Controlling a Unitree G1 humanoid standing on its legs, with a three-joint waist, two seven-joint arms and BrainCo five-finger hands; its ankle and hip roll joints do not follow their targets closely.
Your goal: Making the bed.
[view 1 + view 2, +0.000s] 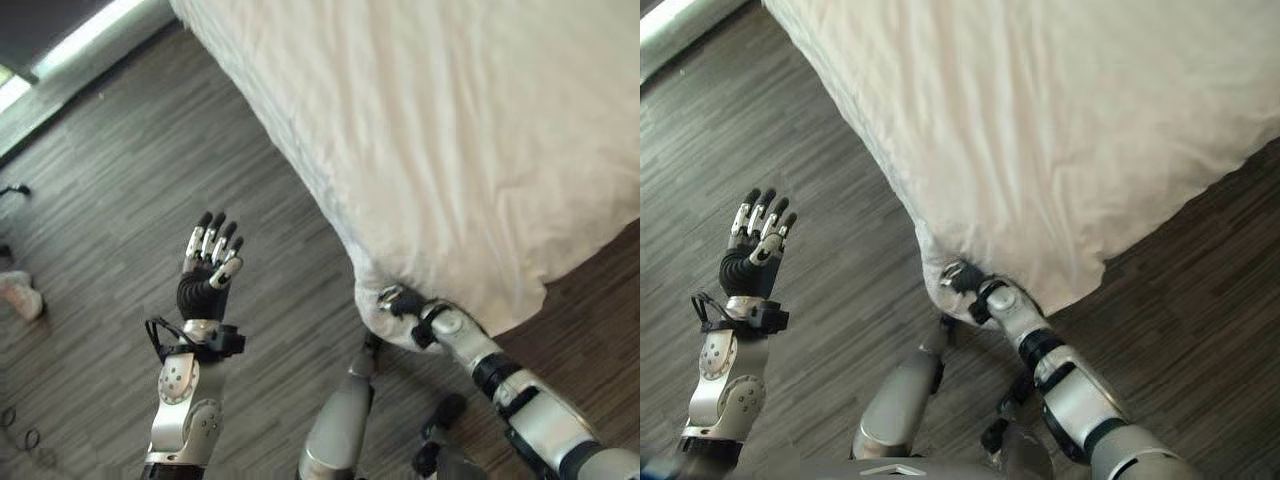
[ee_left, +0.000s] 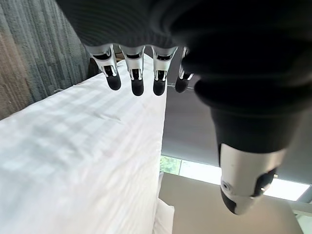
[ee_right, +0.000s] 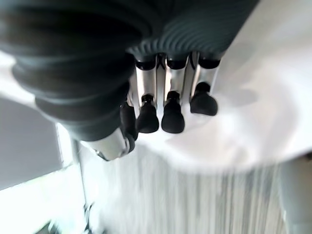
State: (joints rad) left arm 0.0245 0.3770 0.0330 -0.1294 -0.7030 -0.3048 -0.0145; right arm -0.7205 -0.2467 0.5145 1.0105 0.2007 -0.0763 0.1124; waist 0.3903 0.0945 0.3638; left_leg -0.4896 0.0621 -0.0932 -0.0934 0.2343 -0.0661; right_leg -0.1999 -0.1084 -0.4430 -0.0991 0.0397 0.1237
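A white duvet (image 1: 450, 130) covers the bed and hangs over its near corner (image 1: 980, 262). At that corner my right hand (image 1: 402, 301) has its fingers (image 3: 173, 114) curled into the white cloth, bunching the corner. My left hand (image 1: 210, 262) is held up over the wooden floor to the left of the bed, well apart from the duvet. Its fingers (image 2: 136, 80) are straight and nothing is in it.
Dark wood floor (image 1: 120, 180) surrounds the bed on the left and near sides. A person's light shoe (image 1: 20, 296) stands at the far left. A pale strip of wall base (image 1: 80, 45) runs along the back left. A white pillow (image 2: 165, 218) lies at the bed's far end.
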